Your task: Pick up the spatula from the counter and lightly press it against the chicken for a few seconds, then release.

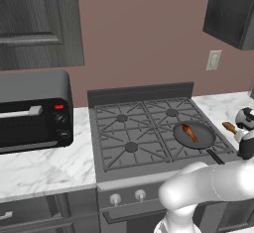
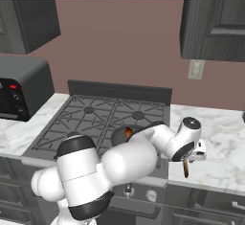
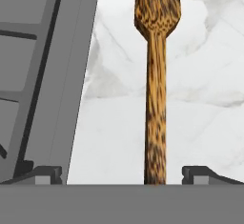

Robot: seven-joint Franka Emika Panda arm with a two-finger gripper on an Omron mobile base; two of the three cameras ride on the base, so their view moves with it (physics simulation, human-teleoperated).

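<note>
One wooden spatula [image 3: 156,99], flat on the white marble worktop [image 3: 205,123], blade at the top of the hand view and handle end at the bottom centre. Straddled there by the claw [image 3: 126,176], spread wide, both tips clear of the handle. Just right of the stove [image 1: 130,128] edge. At the right edge of the left base view, near a dark frying pan [image 1: 205,135] on the lower right burner, chicken [image 1: 190,133] inside it. Black toaster oven [image 1: 31,110] at far left.
</note>
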